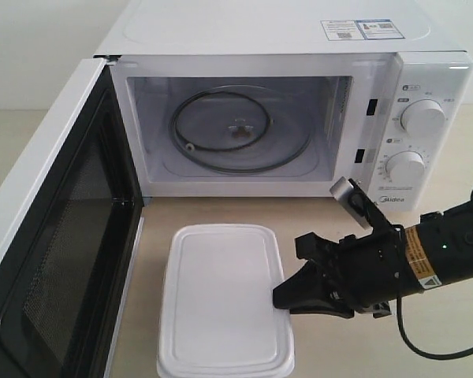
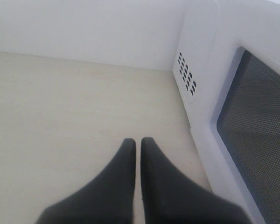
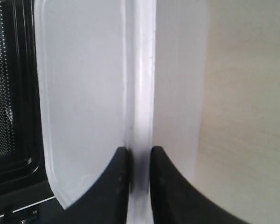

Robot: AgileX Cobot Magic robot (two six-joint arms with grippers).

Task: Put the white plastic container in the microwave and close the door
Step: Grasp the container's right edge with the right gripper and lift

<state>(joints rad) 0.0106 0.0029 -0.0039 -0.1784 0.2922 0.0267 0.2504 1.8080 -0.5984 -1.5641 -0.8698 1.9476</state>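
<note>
The white plastic container (image 1: 221, 303) lies on the table in front of the open microwave (image 1: 260, 118), lid on. My right gripper (image 1: 286, 299) is shut on its right rim; in the right wrist view the black fingers (image 3: 119, 186) clamp the container's rim (image 3: 142, 116) from both sides. The microwave cavity shows its glass turntable (image 1: 236, 130). The door (image 1: 55, 236) stands swung open at the left, mesh window inward. My left gripper (image 2: 137, 142) is shut on nothing, above bare table beside the door's outer face (image 2: 252, 126); the exterior view does not show it.
The control panel with two dials (image 1: 422, 118) is at the microwave's right. The right arm's black cable (image 1: 426, 346) trails over the table at the right. Vent holes (image 2: 186, 77) mark the microwave's side wall near the left gripper.
</note>
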